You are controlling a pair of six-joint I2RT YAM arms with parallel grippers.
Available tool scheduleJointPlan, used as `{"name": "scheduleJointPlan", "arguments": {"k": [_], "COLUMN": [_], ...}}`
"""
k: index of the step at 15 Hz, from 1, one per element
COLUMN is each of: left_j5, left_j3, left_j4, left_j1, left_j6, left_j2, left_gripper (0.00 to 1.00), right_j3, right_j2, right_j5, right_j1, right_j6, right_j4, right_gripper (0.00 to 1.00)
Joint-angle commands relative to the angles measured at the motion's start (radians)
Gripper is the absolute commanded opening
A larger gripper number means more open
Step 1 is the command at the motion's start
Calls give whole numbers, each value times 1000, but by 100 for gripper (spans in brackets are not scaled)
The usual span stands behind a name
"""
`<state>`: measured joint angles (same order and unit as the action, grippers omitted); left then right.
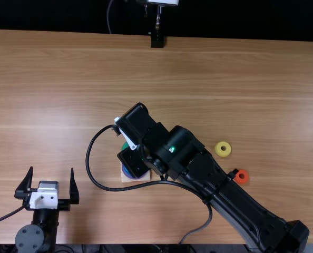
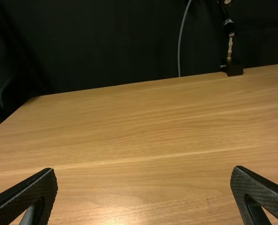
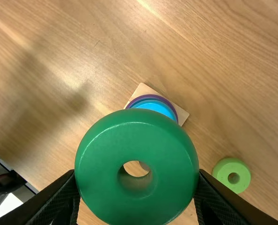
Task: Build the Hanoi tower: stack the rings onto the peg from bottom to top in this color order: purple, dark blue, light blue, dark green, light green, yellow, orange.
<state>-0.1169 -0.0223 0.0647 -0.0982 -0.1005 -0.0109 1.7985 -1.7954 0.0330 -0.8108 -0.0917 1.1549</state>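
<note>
Right gripper: angled down between the middle and near edge of the table. Dark green ring is clamped between its two fingers, with its flat face and centre hole turned to the wrist camera. The stack beyond is partly covered by it in the right wrist view.

Stack sits nearer the table's near edge than its far edge, left of middle: square wooden base, purple ring, dark blue ring showing as a thin rim, light blue ring on top.

Light green ring lies loose on the wood, apart from the base. Yellow ring and orange ring lie flat to the right of the stack, near each other but not touching; orange is nearer the near edge.

Left gripper: fingers wide apart, nothing gripped, by the near edge toward the left corner, pointed at the far edge. Black stand is placed at the far edge.
</note>
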Motion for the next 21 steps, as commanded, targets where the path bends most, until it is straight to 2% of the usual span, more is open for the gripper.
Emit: {"name": "scheduleJointPlan", "arguments": {"k": [1,8,11,17,18,19,20,21], "left_j5": [-1,-1,-1,-1,-1,-1,-1,-1], "left_j3": [22,22,22,22,22,22,22,22], "left_j4": [5,5,5,5,5,5,5,5], "left_j1": [-1,-1,-1,-1,-1,-1,-1,-1], "left_j6": [-4,-4,-4,-4,-4,-4,-4,-4], "left_j2": [11,11,11,11,11,11,11,11], "left_gripper": [100,100,100,100,100,100,100,100], "right_j3": [4,-2,-11,-11,-8,-11,-11,-10], "right_j2": [-24,-22,-21,-19,-19,-19,-21,-19], "right_j5": [-2,-4,-7,-4,-5,-5,-13,-11], "right_j1": [-1,7,42,44,44,44,44,45], "right_j6": [3,3,5,3,0,-2,0,2], "right_j4": [4,8,10,10,6,8,17,13], "right_gripper": [0,0,0,0,13,87,100,100]}}
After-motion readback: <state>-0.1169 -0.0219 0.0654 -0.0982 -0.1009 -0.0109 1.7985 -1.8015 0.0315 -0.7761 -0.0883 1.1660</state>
